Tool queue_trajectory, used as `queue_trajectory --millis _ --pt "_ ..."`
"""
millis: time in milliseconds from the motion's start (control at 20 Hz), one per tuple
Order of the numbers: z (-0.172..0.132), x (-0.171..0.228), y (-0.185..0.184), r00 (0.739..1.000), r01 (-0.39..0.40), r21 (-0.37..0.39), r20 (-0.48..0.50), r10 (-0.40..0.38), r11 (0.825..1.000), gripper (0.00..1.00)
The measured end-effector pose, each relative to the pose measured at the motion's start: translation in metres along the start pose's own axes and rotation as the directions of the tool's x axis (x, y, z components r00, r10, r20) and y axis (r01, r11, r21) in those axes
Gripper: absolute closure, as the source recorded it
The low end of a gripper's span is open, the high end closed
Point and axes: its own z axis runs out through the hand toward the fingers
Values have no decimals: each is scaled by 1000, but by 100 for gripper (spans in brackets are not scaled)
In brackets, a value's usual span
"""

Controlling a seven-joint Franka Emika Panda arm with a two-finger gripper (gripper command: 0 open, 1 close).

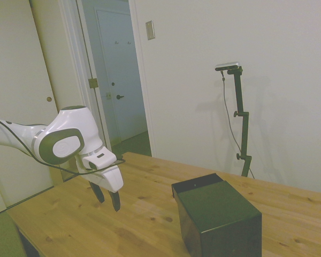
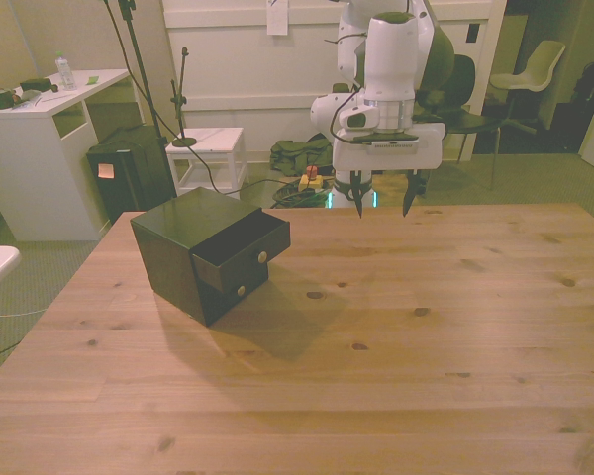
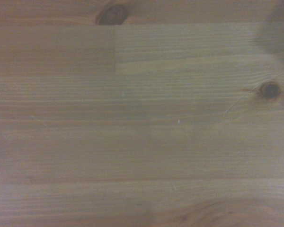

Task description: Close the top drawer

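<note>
A small glossy black cabinet (image 2: 173,252) stands on the wooden table (image 2: 396,346) toward the front view's left. Its top drawer (image 2: 246,255) is pulled partway out, with a small round brass knob on its front; a second knob sits below it. In the side view the cabinet (image 1: 219,219) shows its back and top, with the drawer's open end (image 1: 195,183) jutting past the body. My gripper (image 2: 381,208) hangs open above the table's far edge, well to the front view's right of the cabinet, holding nothing. It also shows in the side view as the gripper (image 1: 107,199). The wrist view shows only bare wood (image 3: 142,123).
Behind the table stand a white desk (image 2: 40,129), a black bin (image 2: 129,178), a small white stool (image 2: 208,148) and chairs (image 2: 530,74). The side view shows a doorway (image 1: 115,80) and a wall behind.
</note>
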Motion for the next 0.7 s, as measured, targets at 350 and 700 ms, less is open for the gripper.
queue_trajectory --millis 350,700 --pt "-16 48 -3 994 -32 30 -103 35 999 0" --pt "-8 96 -54 965 -113 105 -225 134 988 0"
